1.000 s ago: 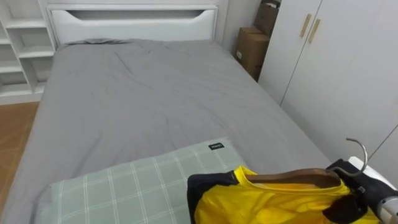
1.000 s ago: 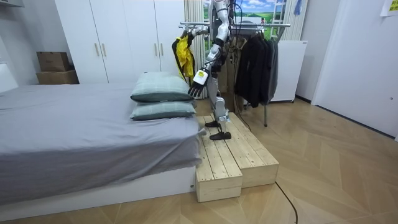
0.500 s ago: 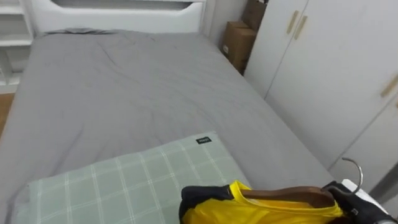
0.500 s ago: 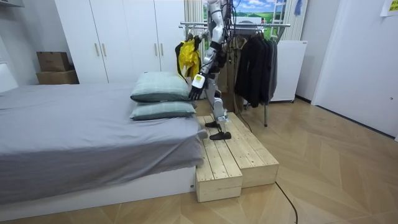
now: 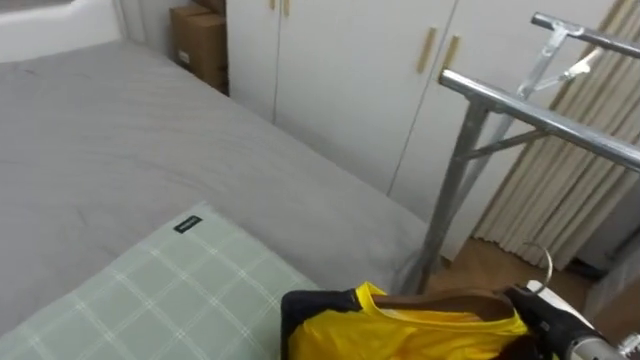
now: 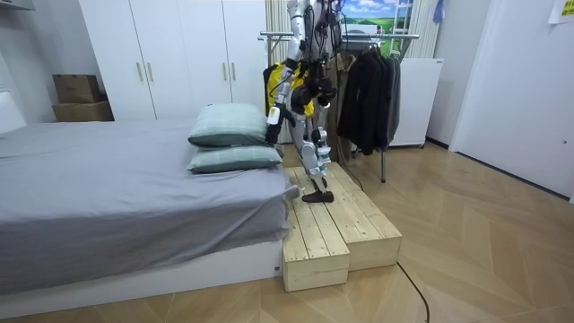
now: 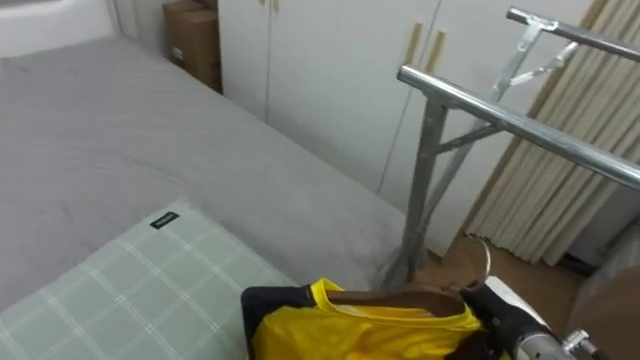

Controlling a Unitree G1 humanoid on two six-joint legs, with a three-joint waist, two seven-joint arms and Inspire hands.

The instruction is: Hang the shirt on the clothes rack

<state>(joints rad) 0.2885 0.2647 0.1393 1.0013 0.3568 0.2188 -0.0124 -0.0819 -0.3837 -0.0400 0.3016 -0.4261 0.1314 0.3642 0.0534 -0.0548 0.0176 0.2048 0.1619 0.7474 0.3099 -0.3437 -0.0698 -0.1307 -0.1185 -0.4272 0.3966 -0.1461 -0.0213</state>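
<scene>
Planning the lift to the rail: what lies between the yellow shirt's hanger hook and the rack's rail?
Nothing; in the left eye view the stretch from hook to rail is bare.

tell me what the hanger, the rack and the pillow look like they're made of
Hanger: looks like wood, brown with a smooth sheen; its hook looks like thin silver wire.
Rack: bare metal tube, silver-grey with bright glints.
Pillow: woven cloth, matte pale green with a white check, perhaps cotton.
</scene>
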